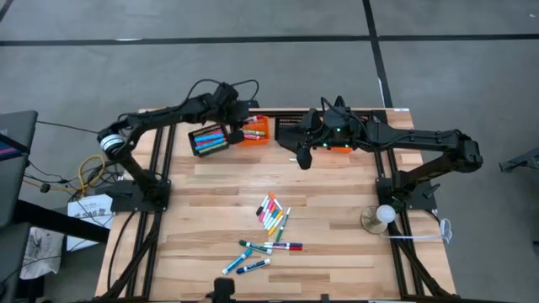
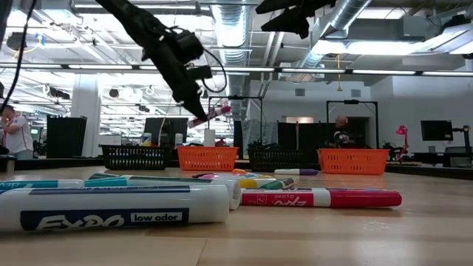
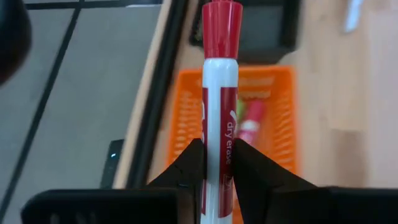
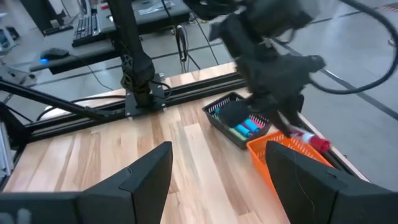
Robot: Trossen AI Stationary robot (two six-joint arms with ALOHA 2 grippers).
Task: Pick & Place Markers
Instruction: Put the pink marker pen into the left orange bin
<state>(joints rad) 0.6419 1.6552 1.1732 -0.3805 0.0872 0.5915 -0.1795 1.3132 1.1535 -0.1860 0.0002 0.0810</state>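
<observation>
Two dark arms reach over a wooden table (image 1: 210,181) toward its far edge, where four mesh baskets stand in a row. The left gripper (image 3: 217,163) hangs above the far left part of the table, over the orange basket (image 1: 256,130) that stands just right of a black basket (image 1: 208,140). Its jaws are clamped on a red-capped marker (image 3: 221,106), white-barrelled, whose cap end projects forward beyond the fingertips; in the low view the marker (image 2: 212,113) is held clear above the baskets, tilted. Below it the orange basket (image 3: 277,118) already contains at least two markers, one pink and one green, and the black basket contains several blue and pink markers (image 1: 209,137). The right gripper (image 4: 214,180) waits above the far middle of the table, near a second black basket (image 1: 289,129) and a second orange basket (image 1: 341,147); its jaws stand apart with nothing between them. Loose markers lie on the near half of the table in two groups: a cluster of pink, orange, yellow and green markers (image 1: 272,215), and nearer still a scatter of blue, green and red markers (image 1: 261,252). A white ball-like object (image 1: 385,215) rests near the right edge. People show in the room beyond the table.
</observation>
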